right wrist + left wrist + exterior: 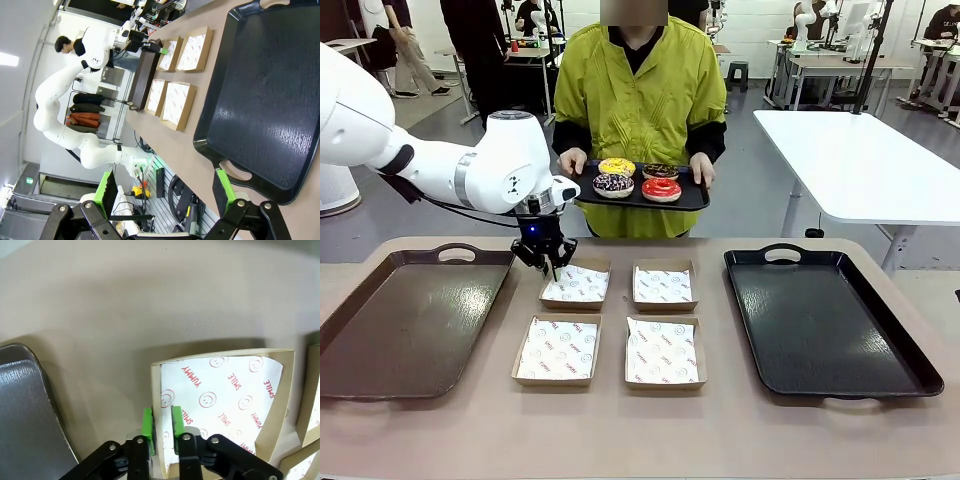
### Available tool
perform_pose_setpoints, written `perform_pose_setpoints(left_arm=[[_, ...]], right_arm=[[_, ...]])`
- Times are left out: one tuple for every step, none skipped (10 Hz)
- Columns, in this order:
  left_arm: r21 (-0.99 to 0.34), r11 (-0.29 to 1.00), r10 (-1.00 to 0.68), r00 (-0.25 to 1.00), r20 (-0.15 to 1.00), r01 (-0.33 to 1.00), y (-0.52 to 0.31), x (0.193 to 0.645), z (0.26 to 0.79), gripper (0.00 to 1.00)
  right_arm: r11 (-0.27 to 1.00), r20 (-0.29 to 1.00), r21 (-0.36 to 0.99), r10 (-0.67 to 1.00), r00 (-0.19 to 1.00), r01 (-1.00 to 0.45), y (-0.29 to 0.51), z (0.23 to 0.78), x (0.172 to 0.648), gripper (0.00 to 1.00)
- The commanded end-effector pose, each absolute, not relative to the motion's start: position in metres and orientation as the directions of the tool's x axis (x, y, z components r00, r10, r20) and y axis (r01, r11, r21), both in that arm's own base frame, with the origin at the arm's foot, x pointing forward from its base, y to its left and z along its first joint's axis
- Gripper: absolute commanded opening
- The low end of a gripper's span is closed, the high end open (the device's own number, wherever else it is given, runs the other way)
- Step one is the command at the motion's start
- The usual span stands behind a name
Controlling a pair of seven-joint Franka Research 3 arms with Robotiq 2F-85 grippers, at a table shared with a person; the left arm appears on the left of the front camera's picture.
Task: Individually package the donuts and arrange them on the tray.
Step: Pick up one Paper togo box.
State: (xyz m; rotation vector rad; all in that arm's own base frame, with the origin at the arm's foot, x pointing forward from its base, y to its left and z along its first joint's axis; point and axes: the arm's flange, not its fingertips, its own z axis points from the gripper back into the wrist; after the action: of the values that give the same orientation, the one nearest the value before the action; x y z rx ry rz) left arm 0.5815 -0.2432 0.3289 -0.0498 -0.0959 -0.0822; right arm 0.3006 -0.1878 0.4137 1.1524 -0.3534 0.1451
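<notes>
Now I see my left end effector [161, 412] narrow astride one cardboard box's [288, 375] wall, my right end effector [163, 172] spread wide.

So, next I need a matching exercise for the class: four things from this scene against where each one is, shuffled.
1 red glazed donut
2 left gripper
3 brown tray
4 large black tray

a on the table, robot's right
b astride a wall of the far-left box
c on the small tray the person holds
d on the table, robot's left

Pairs: 1c, 2b, 3d, 4a
</notes>
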Motion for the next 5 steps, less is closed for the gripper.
perform_pose_setpoints(left_arm=[[0.007,0.998,-0.056,0.993,0.1,0.056,-0.2495,0.5872,0.33,0.0],[0.01,0.999,-0.054,0.994,0.1,0.053,-0.2493,0.587,0.3303,0.0],[0.011,0.999,-0.052,0.994,0.099,0.051,-0.2489,0.5869,0.3313,0.0],[0.01,0.999,-0.048,0.994,0.096,0.048,-0.2483,0.5866,0.3331,0.0],[0.011,0.999,-0.039,0.995,0.088,0.039,-0.2467,0.5856,0.3366,0.0]], right_arm=[[0.389,0.355,0.87,-0.07,0.932,-0.302,-0.1884,0.4132,0.3013,1.0],[0.389,0.355,0.87,-0.07,0.932,-0.302,-0.1884,0.4132,0.3013,1.0],[0.389,0.355,0.87,-0.07,0.932,-0.302,-0.1884,0.4132,0.3013,1.0],[0.389,0.355,0.87,-0.07,0.932,-0.302,-0.1884,0.4132,0.3013,1.0],[0.389,0.355,0.87,-0.07,0.932,-0.302,-0.1884,0.4132,0.3013,1.0]])
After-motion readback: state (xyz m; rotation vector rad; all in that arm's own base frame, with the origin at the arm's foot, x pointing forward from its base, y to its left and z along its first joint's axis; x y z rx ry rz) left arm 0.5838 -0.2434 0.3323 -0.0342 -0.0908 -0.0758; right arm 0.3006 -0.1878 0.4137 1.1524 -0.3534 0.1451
